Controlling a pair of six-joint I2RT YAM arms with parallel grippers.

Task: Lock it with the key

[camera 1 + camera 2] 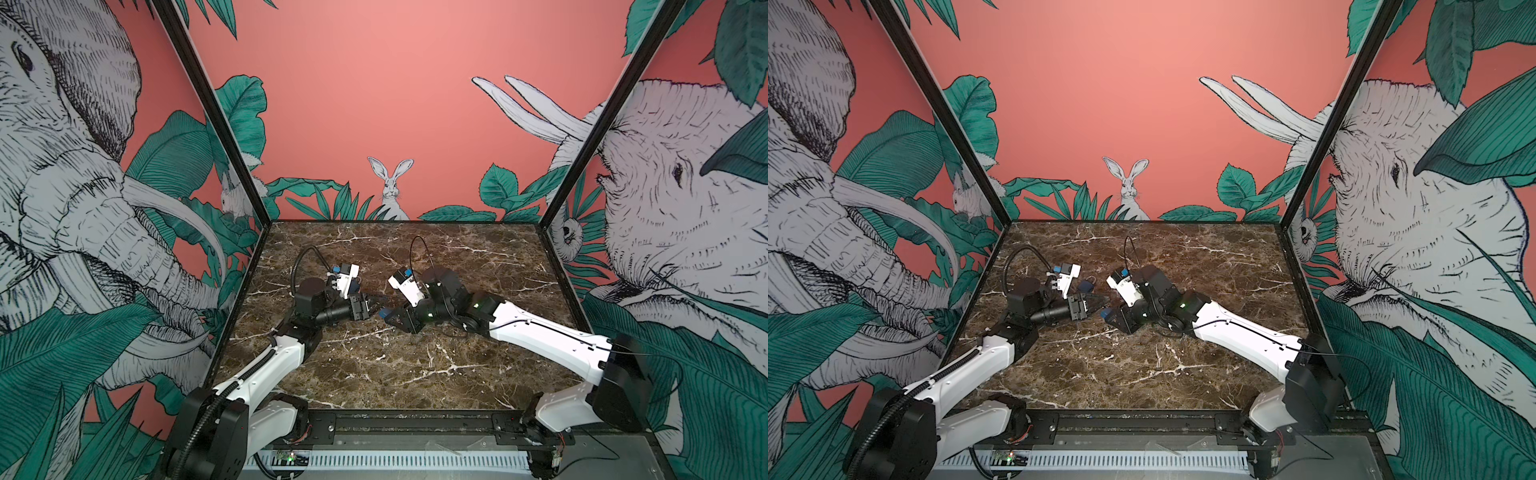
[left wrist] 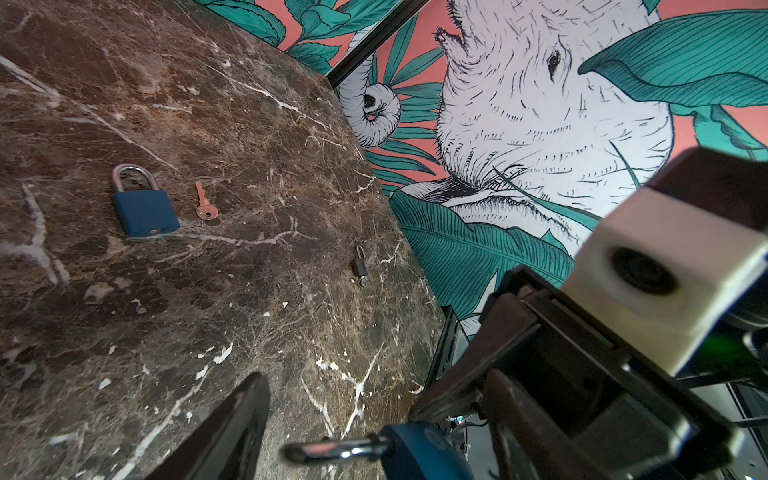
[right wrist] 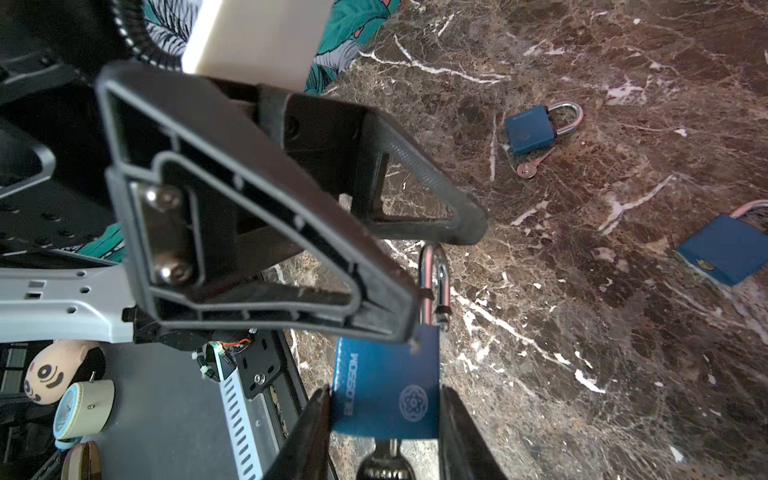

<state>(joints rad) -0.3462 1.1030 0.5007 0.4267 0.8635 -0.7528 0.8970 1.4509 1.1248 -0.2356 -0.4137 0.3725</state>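
my right gripper (image 3: 384, 415) is pinching the blue padlock (image 3: 386, 374) by the flat sides of its body, lifted off the worktop (image 3: 582, 332) near its middle. the key (image 3: 384, 463) sticks out of the underside between my fingers. my left gripper (image 3: 446, 270) is spread wide, its jaws either side of the shackle (image 2: 332, 451) and, as far as i can tell, not touching it.

the shackle's free leg looks to be out of the body, its notch showing. if i press it home off-line, i think the leg could miss its hole and the body could twist or slide in my right pinch. a left jaw could also catch the steel loop and drag the padlock askew. any slip could jolt the key.

the key is mostly cut off by the frame edge and dark, so i cannot tell how it is turned. a left finger covers where the shackle meets the body. in both top views the padlock is only a scrap of blue. further out lie a second padlock (image 3: 536, 126) with a copper key (image 3: 528, 167), a third padlock (image 3: 725, 253) half out of frame, and a small dark padlock (image 2: 360, 266).
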